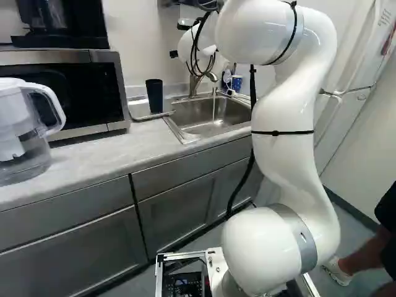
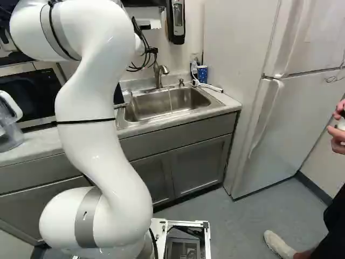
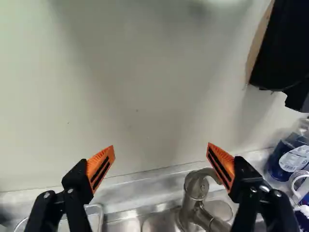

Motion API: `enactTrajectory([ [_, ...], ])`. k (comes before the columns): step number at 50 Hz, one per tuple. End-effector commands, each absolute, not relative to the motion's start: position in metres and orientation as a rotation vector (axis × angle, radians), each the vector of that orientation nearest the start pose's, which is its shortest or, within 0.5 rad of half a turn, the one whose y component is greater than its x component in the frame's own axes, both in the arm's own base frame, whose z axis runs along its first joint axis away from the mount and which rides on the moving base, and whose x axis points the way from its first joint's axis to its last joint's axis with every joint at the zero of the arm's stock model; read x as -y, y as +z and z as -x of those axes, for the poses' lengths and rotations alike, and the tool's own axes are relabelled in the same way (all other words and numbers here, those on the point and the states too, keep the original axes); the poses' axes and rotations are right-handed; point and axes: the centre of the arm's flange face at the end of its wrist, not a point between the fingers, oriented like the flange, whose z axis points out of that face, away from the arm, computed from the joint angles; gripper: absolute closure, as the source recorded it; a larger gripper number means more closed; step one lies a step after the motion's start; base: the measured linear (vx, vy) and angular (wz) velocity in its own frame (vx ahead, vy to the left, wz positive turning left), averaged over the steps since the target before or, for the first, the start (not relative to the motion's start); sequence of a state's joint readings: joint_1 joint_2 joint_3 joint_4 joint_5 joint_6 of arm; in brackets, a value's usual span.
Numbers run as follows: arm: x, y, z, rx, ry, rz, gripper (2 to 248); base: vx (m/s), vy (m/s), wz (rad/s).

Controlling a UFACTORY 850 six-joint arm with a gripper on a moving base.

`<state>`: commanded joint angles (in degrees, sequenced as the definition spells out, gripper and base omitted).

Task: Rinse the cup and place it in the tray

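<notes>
A white robotic arm (image 1: 281,111) rises in the foreground before a kitchen sink (image 1: 179,133), set into a pale bench (image 1: 93,151) over gray cabinets (image 2: 199,164). On the bench, well to the left of the sink, stands a clear water pitcher (image 1: 15,139) with a white lid and handle, in front of a microwave (image 1: 117,86). The dark cup (image 1: 154,96) stands upright in the tray (image 1: 138,111), just beside the left of the sink. Water (image 1: 214,108) runs into the sink from the metal faucet (image 1: 193,83) at its back edge. The black tool (image 2: 153,50) is raised above the back of the sink, released, its two orange-padded fingers (image 3: 100,166) spread wide toward the wall (image 3: 140,87), with the faucet below and between them in the wrist view. Near the back right corner of the sink are a blue patterned cup (image 2: 202,73) and a bottle of blue liquid (image 3: 289,157). A wall dispenser (image 2: 177,21) hangs above the rear of the sink, and a white refrigerator (image 2: 302,113) stands to its right.
</notes>
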<state>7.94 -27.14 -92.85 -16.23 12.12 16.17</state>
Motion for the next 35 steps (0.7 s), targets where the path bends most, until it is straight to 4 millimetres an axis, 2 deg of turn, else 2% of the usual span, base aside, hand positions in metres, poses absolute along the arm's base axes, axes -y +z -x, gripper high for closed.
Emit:
enactTrajectory([
  [16,-0.103,0.652,-0.695,0.196,-1.825,2.387,3,0.0,0.0,0.0],
  [35,-0.104,0.655,-0.694,0.201,-1.856,2.35,3,0.0,0.0,0.0],
])
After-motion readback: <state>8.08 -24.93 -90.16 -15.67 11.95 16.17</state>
